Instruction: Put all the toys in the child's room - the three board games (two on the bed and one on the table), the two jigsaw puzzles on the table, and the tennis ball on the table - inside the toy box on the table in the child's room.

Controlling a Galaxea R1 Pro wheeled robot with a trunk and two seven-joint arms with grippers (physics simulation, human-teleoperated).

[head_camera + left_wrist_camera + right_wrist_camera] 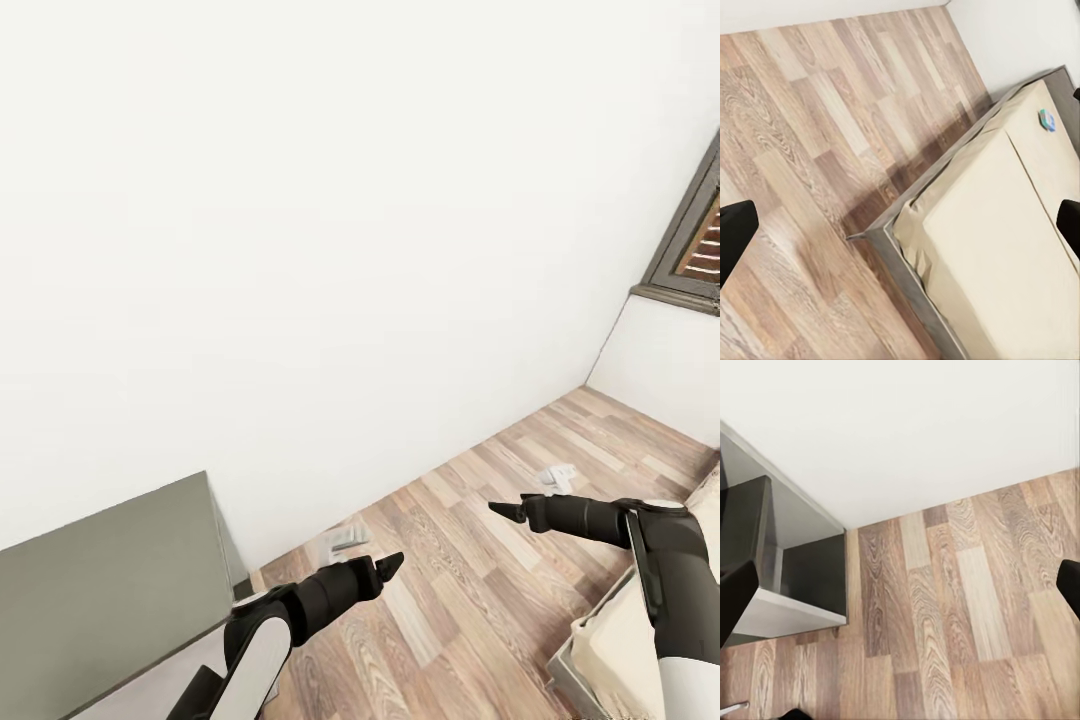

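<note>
My black grippers, left (388,566) and right (505,511), sit above a brown-and-tan wood-plank floor (470,570). The wall (300,250) is plain white. The table's top is grey. The bed (1020,247) is cream, with a grey frame.

- The wood floor (470,560) between the two arms is mostly bare, lots of room to move
- A big white wall (300,250) blocks the way ahead
- The grey table (100,590) stands at the left
- The bed (1005,247) sits at the right
</note>
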